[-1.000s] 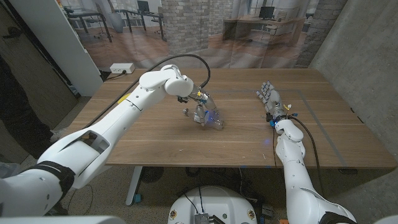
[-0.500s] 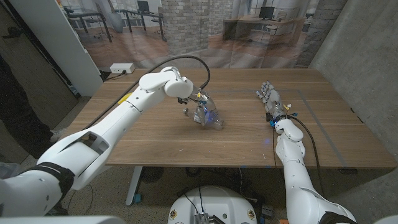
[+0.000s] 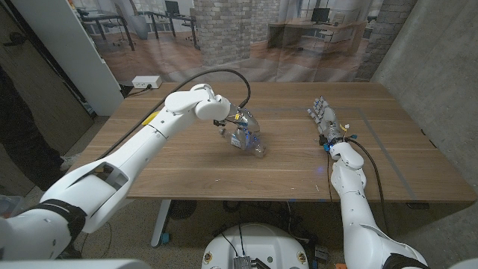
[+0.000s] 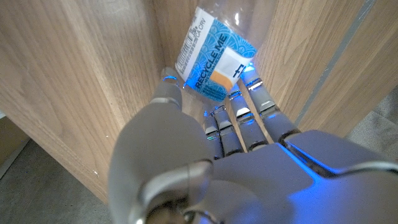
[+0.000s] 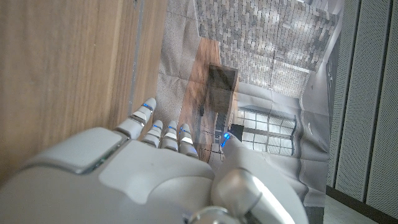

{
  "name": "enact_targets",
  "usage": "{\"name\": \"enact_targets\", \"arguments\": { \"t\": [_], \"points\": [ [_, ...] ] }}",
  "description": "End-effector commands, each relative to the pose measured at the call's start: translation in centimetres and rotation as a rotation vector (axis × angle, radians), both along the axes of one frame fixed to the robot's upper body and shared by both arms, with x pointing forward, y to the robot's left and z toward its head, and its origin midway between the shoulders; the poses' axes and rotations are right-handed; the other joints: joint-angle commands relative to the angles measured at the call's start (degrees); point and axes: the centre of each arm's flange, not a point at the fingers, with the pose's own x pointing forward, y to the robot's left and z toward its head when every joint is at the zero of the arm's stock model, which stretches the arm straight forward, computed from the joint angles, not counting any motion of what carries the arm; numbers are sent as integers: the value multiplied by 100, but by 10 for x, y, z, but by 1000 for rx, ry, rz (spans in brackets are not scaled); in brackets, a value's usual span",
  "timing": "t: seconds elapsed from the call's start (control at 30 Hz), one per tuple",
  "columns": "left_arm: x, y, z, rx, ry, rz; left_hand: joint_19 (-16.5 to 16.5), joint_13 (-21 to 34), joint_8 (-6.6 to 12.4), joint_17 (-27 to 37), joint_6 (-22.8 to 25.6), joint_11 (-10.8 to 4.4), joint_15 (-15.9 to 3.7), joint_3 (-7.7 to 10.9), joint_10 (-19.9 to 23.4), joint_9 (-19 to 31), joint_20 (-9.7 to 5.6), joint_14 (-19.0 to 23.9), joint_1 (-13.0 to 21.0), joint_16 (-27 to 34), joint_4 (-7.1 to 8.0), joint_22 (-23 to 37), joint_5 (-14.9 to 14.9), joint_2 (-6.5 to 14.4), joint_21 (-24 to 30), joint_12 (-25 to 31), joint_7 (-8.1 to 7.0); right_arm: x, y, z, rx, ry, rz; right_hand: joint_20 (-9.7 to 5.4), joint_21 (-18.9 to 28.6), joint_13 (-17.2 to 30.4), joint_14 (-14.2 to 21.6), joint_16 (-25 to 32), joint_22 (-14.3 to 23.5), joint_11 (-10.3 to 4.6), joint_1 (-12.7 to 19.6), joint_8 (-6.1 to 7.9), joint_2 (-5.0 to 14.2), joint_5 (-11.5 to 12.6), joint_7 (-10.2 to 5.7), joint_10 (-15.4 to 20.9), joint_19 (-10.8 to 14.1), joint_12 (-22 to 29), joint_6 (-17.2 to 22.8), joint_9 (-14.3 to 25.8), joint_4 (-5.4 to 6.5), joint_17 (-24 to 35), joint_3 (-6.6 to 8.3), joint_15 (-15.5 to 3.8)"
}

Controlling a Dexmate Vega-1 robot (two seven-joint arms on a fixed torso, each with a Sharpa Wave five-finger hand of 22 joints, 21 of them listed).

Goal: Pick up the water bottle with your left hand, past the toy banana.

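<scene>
Both robot hands on show: left [image 3: 240,128] grasping water bottle [image 4: 214,53] (label legible wrist-side), right [image 3: 326,119] released.

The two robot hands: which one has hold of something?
The left hand grips the clear water bottle; the right hand has nothing in it, fingers stretched out.

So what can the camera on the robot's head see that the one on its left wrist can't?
The head view takes in the whole wooden table, the right robot hand waiting near the far right side, and the white power strip at the back left. The left wrist view gives the close-up: the blue label reading "RECYCLE ME" above the fingers. Both show the left robot hand at the water bottle on the wood.
</scene>
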Motion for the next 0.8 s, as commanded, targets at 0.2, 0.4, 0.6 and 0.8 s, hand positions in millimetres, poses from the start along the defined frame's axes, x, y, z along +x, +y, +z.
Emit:
{"name": "enact_targets", "arguments": {
  "t": [0.2, 0.4, 0.6, 0.8],
  "points": [
    [0, 4, 2, -51, -44, -12, 77, 54, 64, 44, 217, -81, -743, 100, 217, 23, -58, 219, 157, 57, 16, -6, -75, 214, 104, 66, -37, 0, 1, 3, -5, -3, 0, -2, 37, 24, 2, 35, 20, 3, -19, 40, -38, 40, 25, 12, 46, 49, 55, 15, -24, 16, 30, 14],
    [-2, 7, 7, -72, -50, -4, 38, 59, 49, 48, 209, -90, -747, 120, 196, 23, -45, 189, 165, 25, 20, -13, -98, 220, 118, 43, -37, -1, 1, 4, -8, -5, -1, 0, 37, 24, 3, 35, 20, 0, -21, 39, -38, 40, 30, 10, 47, 47, 54, 15, -26, 16, 32, 17],
    [-5, 8, 12, -92, -64, -9, 15, 65, 46, 53, 231, -114, -760, 138, 218, 22, -42, 207, 171, 15, 24, -20, -119, 225, 137, 38, -58, -1, 2, 4, -9, -7, 0, 1, 36, 24, 4, 35, 20, 3, -21, 39, -38, 40, 31, 10, 44, 47, 54, 15, -29, 15, 35, 21],
    [-9, 10, 21, -124, -92, -17, -3, 70, 56, 61, 283, -116, -774, 163, 245, 22, -39, 240, 189, 12, 22, -25, -131, 241, 156, 36, -70, -1, 3, 5, -10, -8, 1, -1, 35, 24, 0, 33, 20, -1, -21, 39, -37, 41, 26, 19, 41, 50, 55, 15, -33, 14, 38, 17]
  ]
}}
